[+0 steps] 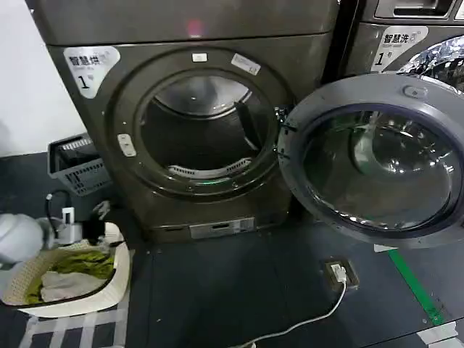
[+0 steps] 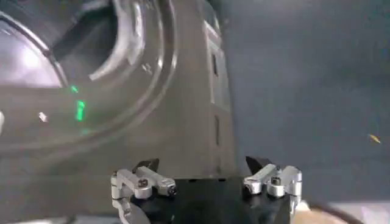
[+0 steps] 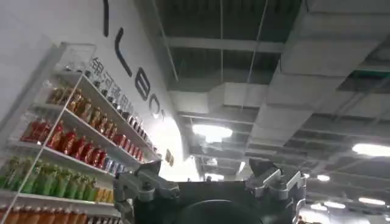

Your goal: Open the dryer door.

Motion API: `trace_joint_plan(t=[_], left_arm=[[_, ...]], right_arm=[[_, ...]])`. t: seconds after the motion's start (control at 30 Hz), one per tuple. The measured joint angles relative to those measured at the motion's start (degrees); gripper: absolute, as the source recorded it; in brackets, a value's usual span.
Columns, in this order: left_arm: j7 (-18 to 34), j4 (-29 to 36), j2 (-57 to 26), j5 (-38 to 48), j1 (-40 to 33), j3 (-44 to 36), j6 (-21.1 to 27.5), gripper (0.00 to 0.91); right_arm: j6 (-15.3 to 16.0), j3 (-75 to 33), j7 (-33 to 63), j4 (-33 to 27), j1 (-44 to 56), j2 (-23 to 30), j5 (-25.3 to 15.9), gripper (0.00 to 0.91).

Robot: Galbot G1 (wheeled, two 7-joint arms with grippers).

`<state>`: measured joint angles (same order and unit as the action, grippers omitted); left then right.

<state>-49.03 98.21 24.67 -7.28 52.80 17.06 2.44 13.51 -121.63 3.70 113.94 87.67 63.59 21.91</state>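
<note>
Head view: dryer (image 1: 196, 109) stands front and centre, dark bronze, label with a "1" at its upper left corner. Dryer door (image 1: 373, 161) is swung fully open to the right, hinged at the right side of the drum opening (image 1: 201, 134), glass facing the room. Drum is empty as far as visible. A second machine (image 1: 417, 36) sits behind the open door, to the right. Grey plastic crate (image 1: 76, 165) sits on the floor left of the dryer. Laundry basket (image 1: 69, 279) at lower left holds yellow-green and white cloth. Left hand (image 1: 80, 230) hangs low at the far left, just above the basket's back rim, well apart from the door and clear of the dryer; finger state can't be read from here. Floor socket (image 1: 339, 273) with a white cable lies on the dark floor below the door.

Left wrist view: left hand (image 2: 206, 182) with both fingers (image 2: 143, 182) spread wide, nothing between them. Past it, the dryer's front panel and the rim of the drum opening, with a green light reflection on it. Hand is near the dryer's lower front, not touching it.

Right wrist view: right hand (image 3: 210, 185) points up at the ceiling (image 3: 292, 73), fingers apart, holding nothing. Shelves of bottled drinks (image 3: 67, 146) run along the wall beside it. It is raised, turned away from the dryer.
</note>
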Motion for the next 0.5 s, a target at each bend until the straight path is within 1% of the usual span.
trace_joint_plan(t=[0.1,0.3,0.5], left_arm=[[-0.2,-1.6,-0.4,-3.3,0.0,1.3,-1.6,0.907],[-3.0,-7.4,-1.4,-8.5,-1.2,1.8,-5.3,0.907],[-3.5,-12.8,-2.4,-12.7,-0.8,2.8,-7.7,0.907]], right_arm=[[0.0,-0.3,0.0,0.0,0.2,0.0,0.1,0.907],[0.2,-0.3,-0.1,0.4,0.0,0.0,0.2,0.907],[0.2,-0.5,-0.1,0.5,0.0,0.2,0.4,0.907]])
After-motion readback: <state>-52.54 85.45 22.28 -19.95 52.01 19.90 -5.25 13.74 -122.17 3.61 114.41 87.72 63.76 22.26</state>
